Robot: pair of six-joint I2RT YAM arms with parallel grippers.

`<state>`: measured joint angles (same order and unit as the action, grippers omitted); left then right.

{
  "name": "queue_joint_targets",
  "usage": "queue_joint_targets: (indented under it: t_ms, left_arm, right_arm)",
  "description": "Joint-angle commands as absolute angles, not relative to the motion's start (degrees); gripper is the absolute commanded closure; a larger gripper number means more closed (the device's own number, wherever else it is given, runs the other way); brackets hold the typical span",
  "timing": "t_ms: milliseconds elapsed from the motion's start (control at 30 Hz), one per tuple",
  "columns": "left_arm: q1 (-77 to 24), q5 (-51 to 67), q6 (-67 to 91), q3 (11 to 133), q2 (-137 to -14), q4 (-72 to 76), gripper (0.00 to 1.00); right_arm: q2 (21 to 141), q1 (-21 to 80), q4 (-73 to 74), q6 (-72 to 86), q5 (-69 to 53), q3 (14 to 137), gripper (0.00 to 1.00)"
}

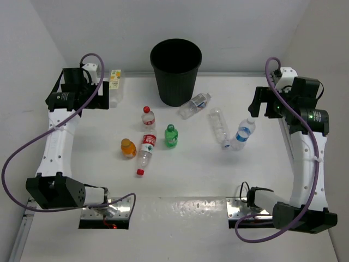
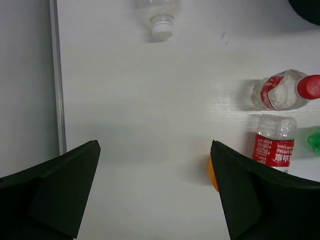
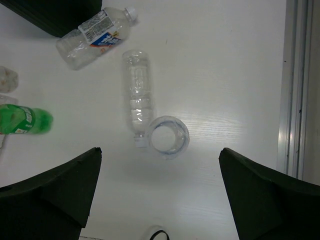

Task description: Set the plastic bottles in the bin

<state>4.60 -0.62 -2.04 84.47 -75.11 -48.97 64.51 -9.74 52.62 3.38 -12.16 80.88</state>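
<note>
From above alone the bin (image 1: 175, 90) shows whole; left and right jaws gape wide, empty.

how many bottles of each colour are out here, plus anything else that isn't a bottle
red-labelled clear bottles: 2
blue-labelled clear bottle: 1
white-labelled clear bottle: 1
plain clear bottle: 1
green bottle: 1
orange bottle: 1
yellow-labelled bottle: 1
black bin: 1
total: 8 bottles and 1 bin, 9 things
</note>
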Motion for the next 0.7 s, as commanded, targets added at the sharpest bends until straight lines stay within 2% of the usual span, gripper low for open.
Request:
queue_joint_targets:
  t_ms: [0,100,167,300,400,667]
  left_arm:
    - [5.2,-0.2,-2.3,85.7,-77.7,-43.0,0.00]
    - [5.2,0.5,-1.8,93.7,-85.2,-43.0,0.00]
    - [5.2,-0.1,-0.6,99.5,-94.8,-43.7,0.00]
    - [4.5,-2.0,0.4,117.9,-109.7,-46.6,0.00]
    - [4.0,-3.2,1.1,126.3,-118.6,-46.6,0.00]
    - [5.9,4.7,1.1,129.7,-128.9,-35.0,0.00]
  right_arm:
    - [63.6,-10.0,52.5,2.5,-12.9,80.2,0.01]
    - [63.9,-10.0,52.7,2.0,-12.7,80.1,0.01]
    - [64.1,-10.1,53.0,1.6,-12.7,80.2,0.01]
    - [64.5,-9.9,53.8,0.9,-10.4,79.6,0.01]
    - [63.9,-10.1,53.9,0.6,-9.4,77.8,0.01]
    - [64.0,-10.5,54.8,-2.1,-7.6,73.7,0.01]
